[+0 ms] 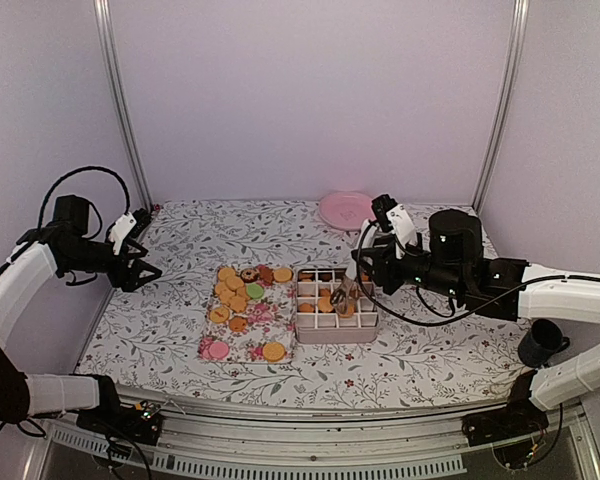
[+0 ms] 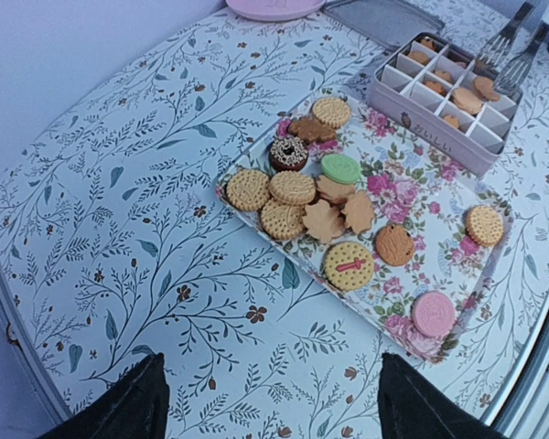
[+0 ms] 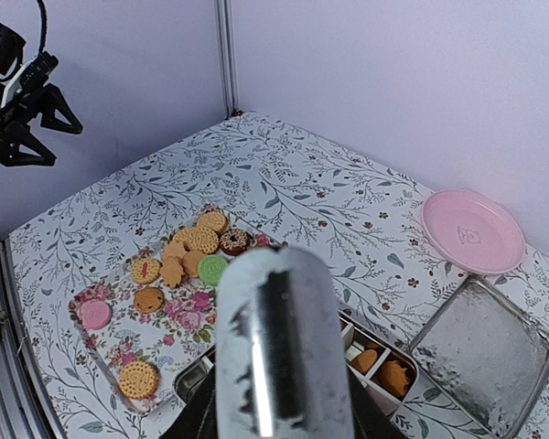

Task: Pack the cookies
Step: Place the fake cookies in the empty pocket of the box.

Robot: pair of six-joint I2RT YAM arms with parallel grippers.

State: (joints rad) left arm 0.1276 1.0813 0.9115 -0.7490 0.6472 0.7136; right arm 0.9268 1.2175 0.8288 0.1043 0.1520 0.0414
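The cookies (image 2: 293,187) lie loose on the floral tray (image 2: 412,197) mid-tabletop, some already in the divided box (image 2: 421,128) beside it; they look light, stiff and crumbly, best nipped gently at the rim. My right gripper (image 1: 365,270) is clamped on the tongs (image 3: 274,347) over the box, and my left gripper (image 1: 148,270) hangs with jaws apart by the left edge

Script on the tin (image 2: 427,125) is unreadable.

Top external: high, behind the arm bases, facing the back wall, whole table (image 1: 180,330) in frame. Left wrist: low at table's left side, looking right across floral tray (image 2: 421,183) to divided tin (image 2: 421,123). Right wrist: above tin, facing left-rear, metal tongs (image 3: 274,366) blocking foreground. All share tray.
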